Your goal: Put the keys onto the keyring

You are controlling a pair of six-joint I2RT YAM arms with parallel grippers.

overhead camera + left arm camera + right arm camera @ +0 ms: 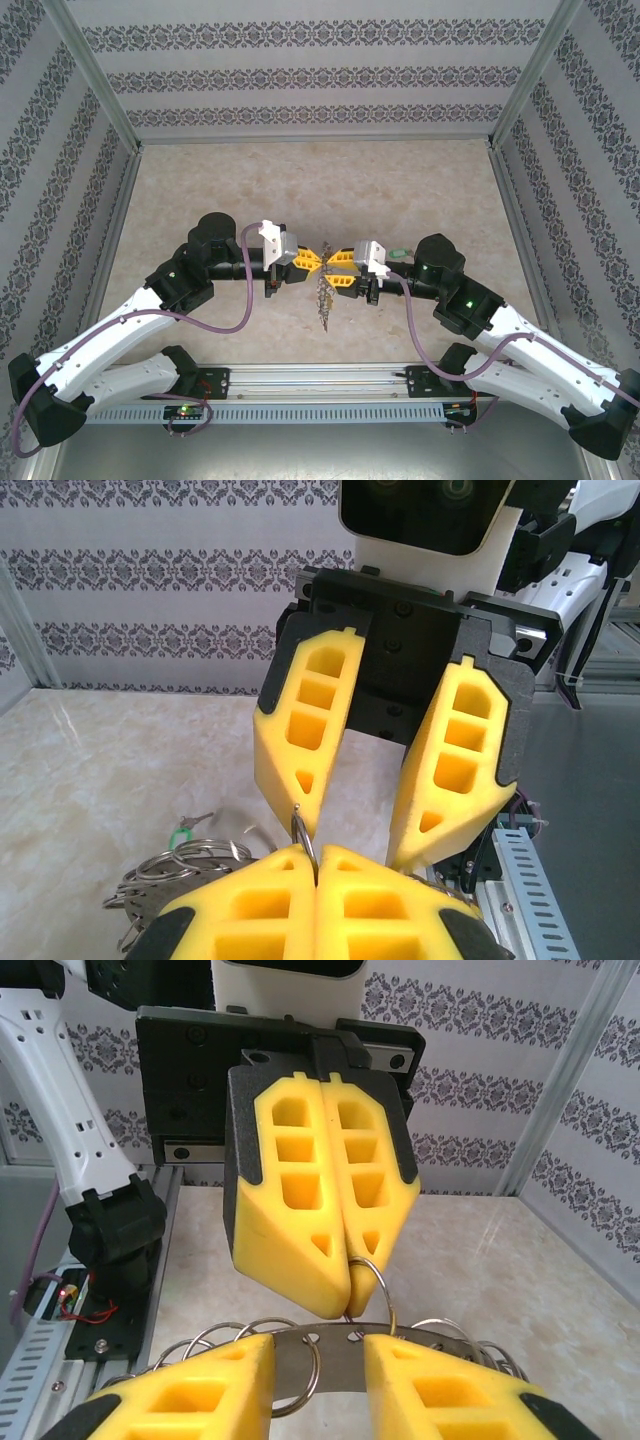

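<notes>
Left gripper [316,865]: my fingers are pressed fully together, clamping a small split ring [305,832] threaded on the keyring [324,292]. Right gripper [318,1360]: my fingers stand partway apart, and the keyring's flat metal band lies across the gap. Both grippers meet tip to tip above the table [200,200], with the keyring dangling beneath them. Green key [181,834]: lies on the table, apart from the keyring.

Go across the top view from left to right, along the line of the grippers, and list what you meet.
In order: left gripper, shut on the keyring → keyring, hanging between the two grippers → right gripper, its fingers apart → green key.
</notes>
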